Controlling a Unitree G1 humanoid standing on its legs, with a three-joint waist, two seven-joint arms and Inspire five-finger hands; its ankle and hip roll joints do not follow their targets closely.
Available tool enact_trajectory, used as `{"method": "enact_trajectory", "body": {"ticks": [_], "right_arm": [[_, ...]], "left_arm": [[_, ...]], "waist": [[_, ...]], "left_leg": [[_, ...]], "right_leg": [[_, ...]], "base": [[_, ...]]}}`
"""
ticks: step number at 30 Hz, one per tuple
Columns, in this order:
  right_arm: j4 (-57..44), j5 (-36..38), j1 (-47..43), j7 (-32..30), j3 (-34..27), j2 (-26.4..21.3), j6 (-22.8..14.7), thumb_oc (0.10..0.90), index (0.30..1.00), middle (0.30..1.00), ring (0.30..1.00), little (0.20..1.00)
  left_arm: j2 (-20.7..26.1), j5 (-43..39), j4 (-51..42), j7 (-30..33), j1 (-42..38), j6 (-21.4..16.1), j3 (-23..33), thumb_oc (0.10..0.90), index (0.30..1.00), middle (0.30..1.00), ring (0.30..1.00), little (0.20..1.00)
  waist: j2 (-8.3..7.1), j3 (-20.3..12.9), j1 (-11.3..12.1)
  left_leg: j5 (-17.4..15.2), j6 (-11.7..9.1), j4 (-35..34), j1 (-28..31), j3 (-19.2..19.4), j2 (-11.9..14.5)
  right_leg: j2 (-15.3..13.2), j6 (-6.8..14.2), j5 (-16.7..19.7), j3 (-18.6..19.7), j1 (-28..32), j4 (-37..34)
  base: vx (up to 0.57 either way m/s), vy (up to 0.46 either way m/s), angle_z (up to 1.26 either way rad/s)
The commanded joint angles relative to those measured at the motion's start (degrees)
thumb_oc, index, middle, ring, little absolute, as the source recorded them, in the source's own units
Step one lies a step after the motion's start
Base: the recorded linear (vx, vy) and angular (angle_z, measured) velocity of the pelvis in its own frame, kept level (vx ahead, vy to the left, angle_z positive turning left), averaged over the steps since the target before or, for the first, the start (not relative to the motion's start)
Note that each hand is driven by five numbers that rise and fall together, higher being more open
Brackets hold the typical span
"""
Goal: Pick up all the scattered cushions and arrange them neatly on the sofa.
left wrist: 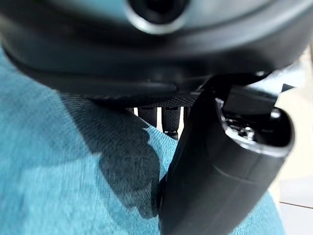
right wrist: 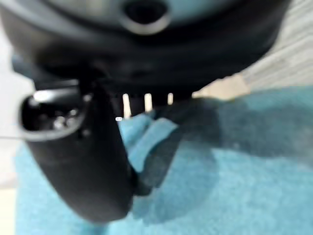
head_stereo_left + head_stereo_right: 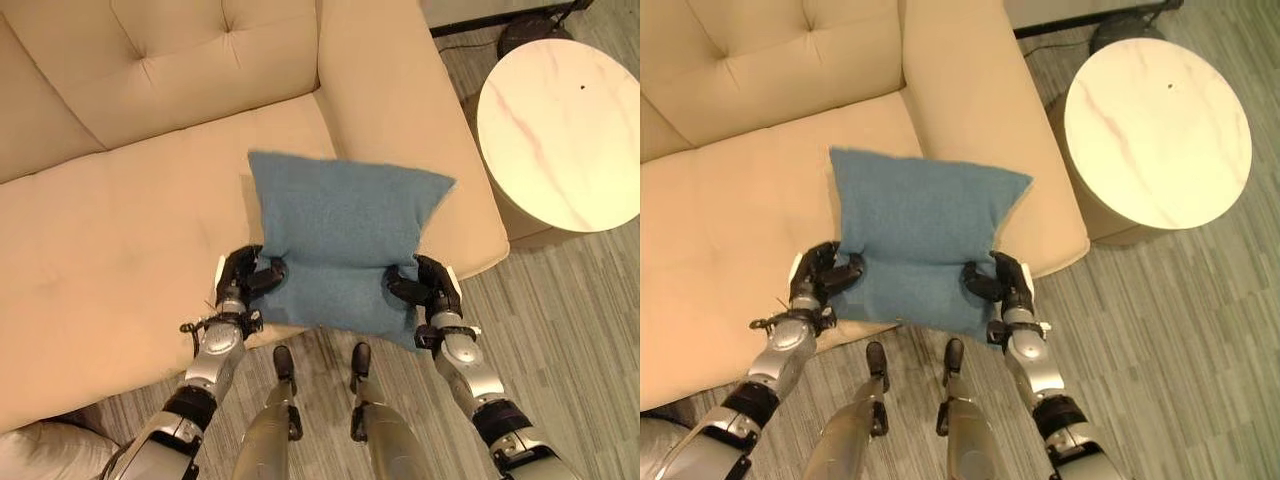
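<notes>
Cushion (image 3: 345,235), blue, pinched at its near edge by left hand (image 3: 243,281) and right hand (image 3: 428,287), reaches beyond the fingers over the sofa (image 3: 120,240) seat.

Beige sofa (image 3: 120,240), blue cushion (image 3: 345,240) over its seat's front edge.

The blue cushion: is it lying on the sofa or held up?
Held: both the left hand and right hand pinch the blue cushion above the sofa seat's front edge.
</notes>
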Motion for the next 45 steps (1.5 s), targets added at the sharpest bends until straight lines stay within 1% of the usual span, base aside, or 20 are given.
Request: {"method": "enact_trajectory", "body": {"ticks": [1, 3, 4, 7, 10, 12, 15, 16, 17, 18, 22, 27, 30, 31, 34, 36, 37, 41, 44, 45], "right_arm": [[-6.1, -0.7, 2.0, 4.0, 2.2, 4.1, -2.5, 0.400, 0.300, 0.300, 0.300, 0.300], [-7.2, -1.5, 3.9, 4.9, 2.1, 3.9, -2.0, 0.400, 0.300, 0.300, 0.300, 0.300], [-8.2, -1.9, 6.0, 5.9, 1.2, 3.7, -1.9, 0.400, 0.300, 0.300, 0.300, 0.300], [-8.7, -1.8, 6.5, 6.2, 0.7, 3.1, -1.8, 0.400, 0.300, 0.300, 0.300, 0.300], [-11.7, -2.1, 8.2, 6.4, -0.2, 2.2, -2.1, 0.400, 0.300, 0.300, 0.300, 0.300], [-14.5, -2.4, 10.4, 5.6, -2.9, 0.7, -2.7, 0.400, 0.300, 0.300, 0.300, 0.300], [-15.7, -2.7, 11.6, 5.2, -4.5, -0.2, -3.0, 0.400, 0.300, 0.300, 0.300, 0.300], [-16.3, -3.1, 12.4, 4.9, -5.4, -0.6, -3.0, 0.400, 0.300, 0.300, 0.300, 0.300], [-17.5, -3.6, 13.6, 4.5, -6.7, -0.9, -2.7, 0.400, 0.300, 0.300, 0.300, 0.300], [-17.7, -3.9, 14.5, 3.9, -7.8, -0.8, -2.6, 0.400, 0.300, 0.300, 0.300, 0.300], [-19.7, -3.7, 17.6, 4.3, -10.1, 0.0, -1.8, 0.400, 0.300, 0.300, 0.300, 0.300], [-20.0, -3.9, 16.2, 4.5, -9.1, 1.5, -0.9, 0.400, 0.300, 0.300, 0.300, 0.300], [-19.8, -4.2, 15.2, 4.5, -8.3, 2.6, -0.6, 0.400, 0.300, 0.300, 0.300, 0.300], [-20.2, -4.3, 14.6, 4.8, -7.8, 3.3, -0.4, 0.400, 0.300, 0.300, 0.300, 0.300], [-20.2, -4.4, 14.7, 5.5, -7.3, 4.0, -0.4, 0.400, 0.300, 0.300, 0.300, 0.300], [-20.2, -4.5, 15.0, 5.7, -7.1, 3.8, -0.3, 0.400, 0.300, 0.300, 0.300, 0.300], [-19.8, -4.5, 15.0, 5.7, -7.0, 3.7, -0.4, 0.400, 0.300, 0.300, 0.300, 0.300], [-19.3, -4.7, 15.7, 5.8, -7.2, 3.4, -0.6, 0.400, 0.300, 0.300, 0.300, 0.300], [-20.1, -4.1, 19.5, 6.2, -9.5, 2.1, -1.2, 0.400, 0.300, 0.300, 0.300, 0.300], [-20.3, -3.5, 20.1, 6.3, -10.3, 1.3, -1.2, 0.400, 0.300, 0.300, 0.300, 0.300]], "left_arm": [[-2.5, 3.5, -6.3, -6.8, 2.0, -2.1, -4.2, 0.400, 0.300, 0.300, 0.300, 0.300], [-1.9, 3.8, -6.9, -7.4, 4.9, -1.5, -3.5, 0.400, 0.300, 0.300, 0.300, 0.300], [-1.4, 4.4, -7.8, -8.3, 8.4, -1.0, -2.8, 0.400, 0.300, 0.300, 0.300, 0.300], [-1.1, 4.4, -7.7, -8.5, 9.8, -0.9, -2.3, 0.400, 0.300, 0.300, 0.300, 0.300], [-0.6, 4.4, -9.0, -8.3, 11.3, -0.8, -1.6, 0.400, 0.300, 0.300, 0.300, 0.300], [-1.0, 4.1, -10.2, -8.7, 12.7, -0.6, -1.5, 0.400, 0.300, 0.300, 0.300, 0.300], [-1.6, 3.6, -10.6, -9.1, 13.6, -0.6, -1.5, 0.400, 0.300, 0.300, 0.300, 0.300], [-2.0, 3.4, -11.1, -9.2, 14.2, -0.5, -1.4, 0.400, 0.300, 0.300, 0.300, 0.300], [-2.7, 3.1, -11.5, -9.7, 15.0, -0.3, -1.4, 0.400, 0.300, 0.300, 0.300, 0.300], [-2.9, 3.2, -11.5, -9.8, 15.8, -0.3, -1.1, 0.400, 0.300, 0.300, 0.300, 0.300], [-2.8, 3.9, -12.4, -10.8, 18.2, 0.7, -0.3, 0.400, 0.300, 0.300, 0.300, 0.300], [-1.4, 5.9, -12.8, -10.8, 19.3, 1.5, 0.1, 0.400, 0.300, 0.300, 0.300, 0.300], [-0.5, 6.5, -13.3, -10.6, 19.0, 1.7, 0.5, 0.400, 0.300, 0.300, 0.300, 0.300], [0.1, 6.8, -13.4, -10.5, 18.8, 1.8, 0.8, 0.400, 0.300, 0.300, 0.300, 0.300], [0.4, 7.2, -13.2, -10.4, 18.5, 1.4, 1.4, 0.400, 0.300, 0.300, 0.300, 0.300], [0.2, 7.1, -13.2, -10.6, 18.7, 1.3, 1.5, 0.400, 0.300, 0.300, 0.300, 0.300], [0.0, 7.2, -12.9, -10.5, 19.0, 1.4, 1.7, 0.400, 0.300, 0.300, 0.300, 0.300], [-0.9, 7.4, -12.6, -11.0, 19.6, 1.3, 1.8, 0.400, 0.300, 0.300, 0.300, 0.300], [-2.6, 7.7, -12.1, -12.4, 20.1, 1.1, 0.1, 0.400, 0.300, 0.300, 0.300, 0.300], [-2.8, 7.7, -12.6, -12.9, 20.1, 1.2, -0.5, 0.400, 0.300, 0.300, 0.300, 0.300]], "waist": [[-1.00, -6.3, 0.2], [-0.76, -7.5, -0.4], [-0.14, -9.1, -1.6], [0.28, -10.6, -1.3], [0.71, -11.8, -0.5], [1.53, -12.3, 0.2], [2.01, -12.4, 0.1], [2.16, -12.3, 0.0], [2.12, -12.3, -0.9], [1.87, -12.5, -1.7], [0.48, -14.3, -2.7], [-1.42, -15.3, -1.1], [-1.73, -14.9, -0.6], [-1.50, -14.4, -0.9], [-0.65, -13.6, -1.7], [-0.22, -13.3, -2.2], [-0.17, -13.1, -2.6], [-0.89, -12.7, -3.5], [-0.73, -15.0, -5.7], [-1.07, -15.0, -6.1]], "left_leg": [[-11.0, -1.2, 8.7, -0.3, -2.3, -0.1], [-10.4, -1.1, 7.8, 1.3, -3.2, -0.1], [-9.3, -0.8, 6.3, 3.0, -5.6, -0.6], [-8.0, -1.0, 4.5, 3.7, -7.4, -1.1], [-5.8, -2.0, 2.5, 4.2, -9.1, -0.6], [-2.1, -4.5, 0.5, 3.3, -11.5, 0.1], [-0.3, -5.8, 0.2, 2.2, -12.4, 0.5], [0.1, -5.9, 0.5, 1.6, -11.9, 0.8], [0.0, -5.2, 0.7, 1.8, -7.5, 2.2], [-0.7, -4.8, 2.4, 2.3, -1.5, 4.2], [-4.3, -5.3, 3.6, 6.4, 4.8, 6.3], [-8.3, -3.1, 4.9, 7.1, 4.3, 3.6], [-10.4, -1.3, 5.6, 7.6, 4.5, 1.9], [-9.7, 0.5, 5.1, 7.8, 5.2, 1.1], [-10.5, 1.3, 3.4, 10.7, 5.4, 0.3], [-10.7, 1.5, 2.0, 12.9, 5.1, -0.6], [-11.3, 1.7, 0.5, 15.2, 5.1, -1.5], [-13.2, 1.3, -0.4, 18.8, 4.6, -3.1], [-16.4, -0.7, 4.0, 19.6, 4.7, -3.0], [-16.0, -2.8, 10.8, 17.5, 5.3, -1.3]], "right_leg": [[-5.1, 5.2, -7.2, 1.4, -0.8, 8.0], [-3.7, 4.8, -8.4, 3.7, 0.1, 9.0], [1.3, 3.9, -11.3, 11.6, 1.4, 10.9], [2.8, 3.1, -11.8, 13.0, 3.1, 9.8], [3.5, 2.4, -12.7, 11.5, 5.0, 8.3], [3.8, 1.7, -14.0, 6.8, 7.7, 5.4], [4.0, 1.3, -14.4, 3.2, 8.5, 4.8], [3.8, 1.1, -14.7, 1.4, 8.7, 5.0], [2.9, 0.9, -15.1, -1.3, 9.6, 5.4], [1.7, 0.8, -14.7, -4.2, 10.3, 5.5], [-0.4, 1.6, -14.6, -9.6, 13.8, 4.5], [-3.0, 3.4, -15.1, -9.2, 15.7, 6.6], [-5.2, 4.6, -14.7, -7.6, 13.9, 12.4], [-6.5, 5.1, -12.2, -5.9, 10.5, 18.5], [-5.8, 5.4, -11.7, -3.4, 6.2, 24.4], [-3.8, 4.8, -12.6, -2.7, 4.9, 23.4], [-1.9, 4.3, -12.0, -3.6, 3.2, 20.4], [-0.9, 5.1, -7.9, -9.7, 0.7, 11.5], [0.6, 3.7, -7.6, -8.1, 5.5, 6.5], [1.0, 3.0, -8.1, -7.9, 8.2, 4.6]], "base": [[0.05, -0.068, 0.10], [0.03, -0.098, 0.05], [0.01, -0.095, 0.13], [-0.01, -0.125, 0.54], [-0.06, -0.175, 0.40], [-0.17, -0.243, 0.99], [-0.13, -0.104, 1.65], [-0.10, -0.045, 0.82], [-0.15, -0.025, 1.26], [-0.10, 0.033, 1.77], [0.12, 0.139, 1.40], [0.21, 0.236, 0.33], [0.10, 0.263, -0.08], [0.03, 0.249, -0.21], [0.10, 0.218, -0.18], [0.21, 0.133, -0.32], [0.22, 0.080, -0.34], [0.29, -0.021, -0.07], [0.30, -0.166, 0.14], [0.18, -0.180, 0.37]]}}
